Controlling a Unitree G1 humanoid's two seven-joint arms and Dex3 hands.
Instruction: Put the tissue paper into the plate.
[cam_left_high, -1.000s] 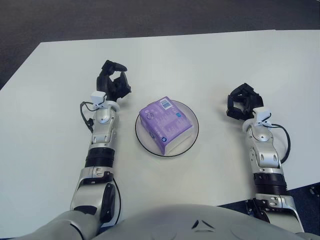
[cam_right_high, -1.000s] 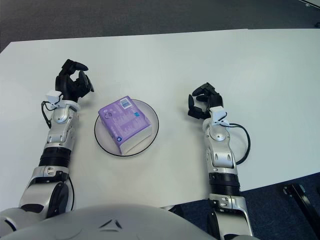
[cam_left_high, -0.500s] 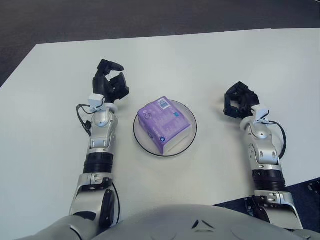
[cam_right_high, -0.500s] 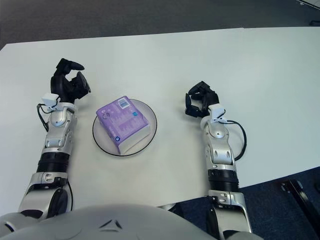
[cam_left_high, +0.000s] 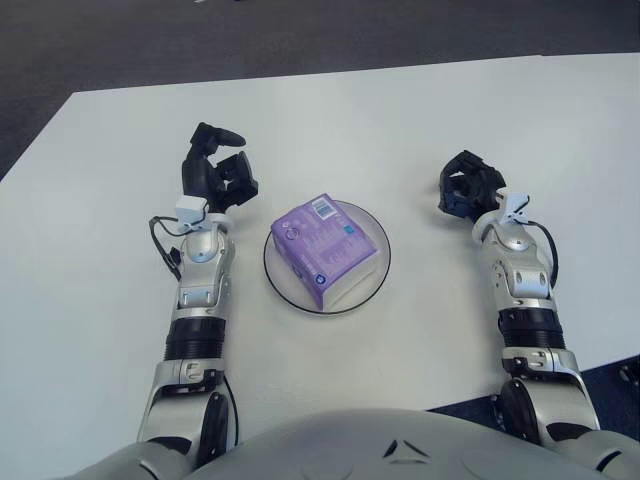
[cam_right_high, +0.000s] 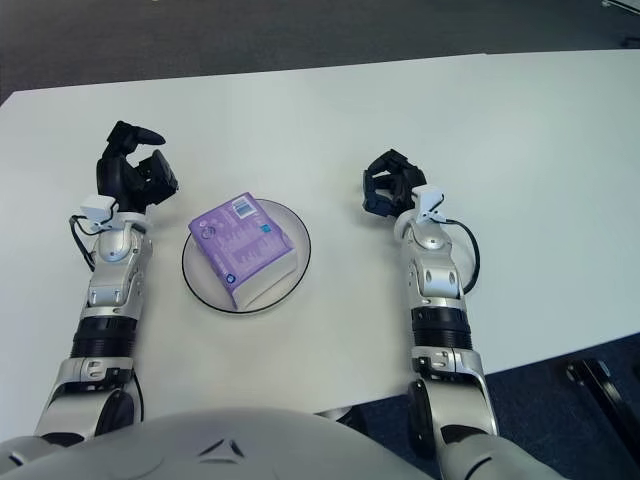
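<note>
A purple pack of tissue paper (cam_left_high: 325, 247) lies in the round white plate (cam_left_high: 374, 278) with a dark rim at the middle of the white table. My left hand (cam_left_high: 215, 176) is to the left of the plate, apart from it, fingers relaxed and holding nothing. My right hand (cam_left_high: 465, 187) is to the right of the plate, apart from it, fingers curled and holding nothing.
The white table (cam_left_high: 380, 110) stretches back to a dark floor (cam_left_high: 300, 35). Its front right edge (cam_left_high: 600, 365) runs near my right forearm. My torso (cam_left_high: 400, 445) fills the bottom of the view.
Both hands have moved a little; the right hand shifted left and up, the left hand slightly left. The tissue pack stays in the plate.
</note>
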